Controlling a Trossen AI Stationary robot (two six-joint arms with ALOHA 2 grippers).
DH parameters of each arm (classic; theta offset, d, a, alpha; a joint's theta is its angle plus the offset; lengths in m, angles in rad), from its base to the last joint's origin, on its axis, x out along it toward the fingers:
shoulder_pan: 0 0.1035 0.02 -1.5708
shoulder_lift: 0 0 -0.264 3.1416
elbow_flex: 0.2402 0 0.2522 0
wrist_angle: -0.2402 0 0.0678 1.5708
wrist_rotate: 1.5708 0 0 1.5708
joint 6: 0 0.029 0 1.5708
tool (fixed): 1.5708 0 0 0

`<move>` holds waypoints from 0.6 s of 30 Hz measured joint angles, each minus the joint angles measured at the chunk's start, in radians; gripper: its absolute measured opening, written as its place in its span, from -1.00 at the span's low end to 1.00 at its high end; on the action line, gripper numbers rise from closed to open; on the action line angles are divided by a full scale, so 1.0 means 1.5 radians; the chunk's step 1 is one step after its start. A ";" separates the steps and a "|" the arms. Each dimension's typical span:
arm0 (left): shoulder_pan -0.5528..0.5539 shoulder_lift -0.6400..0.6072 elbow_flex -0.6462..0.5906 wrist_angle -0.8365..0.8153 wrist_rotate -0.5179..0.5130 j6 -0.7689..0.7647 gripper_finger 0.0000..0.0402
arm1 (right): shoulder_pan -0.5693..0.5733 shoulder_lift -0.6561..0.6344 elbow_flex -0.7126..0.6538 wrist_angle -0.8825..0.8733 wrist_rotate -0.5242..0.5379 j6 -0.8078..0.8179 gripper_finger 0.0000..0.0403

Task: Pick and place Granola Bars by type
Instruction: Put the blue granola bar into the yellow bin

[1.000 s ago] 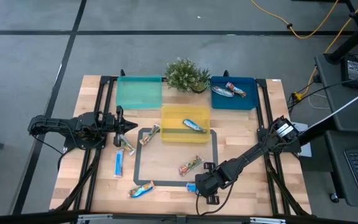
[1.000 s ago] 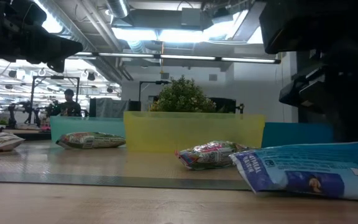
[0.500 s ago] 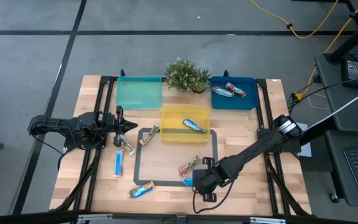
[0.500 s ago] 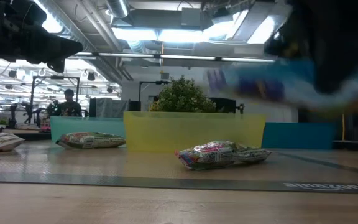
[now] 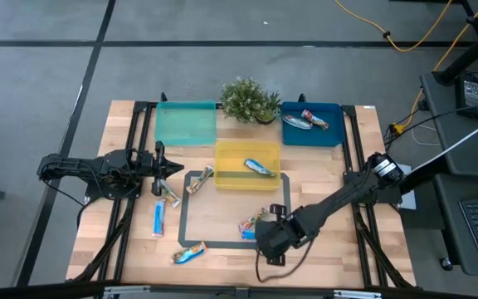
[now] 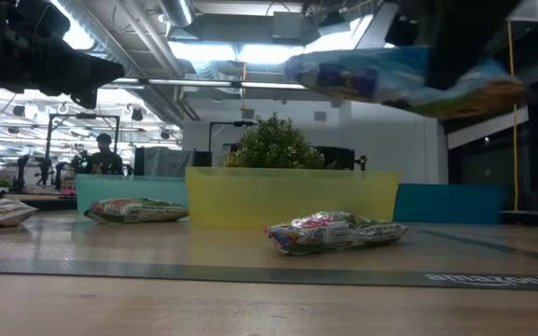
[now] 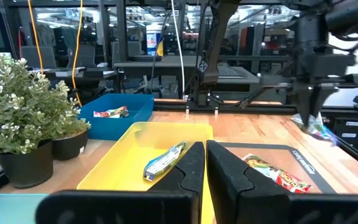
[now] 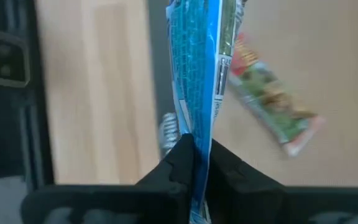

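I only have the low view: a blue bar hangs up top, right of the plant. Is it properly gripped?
Observer: Yes, the right gripper has its fingers shut on the held blue bar, pinching it near one end.
Operator: What's inside the yellow tray?
Observer: One bluish bar lies in the yellow tray.
Operator: And the left arm?
Observer: The left gripper waits shut, left of the yellow tray, holding nothing.
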 joint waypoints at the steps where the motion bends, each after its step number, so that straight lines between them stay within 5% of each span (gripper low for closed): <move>1: 0.000 0.000 0.000 0.000 0.000 0.000 -0.96 | -0.009 -0.005 0.000 -0.005 0.000 -0.003 -0.86; 18: 0.000 0.000 0.000 0.000 0.000 0.000 -0.95 | -0.268 -0.226 0.000 -0.091 -0.041 -0.173 -0.86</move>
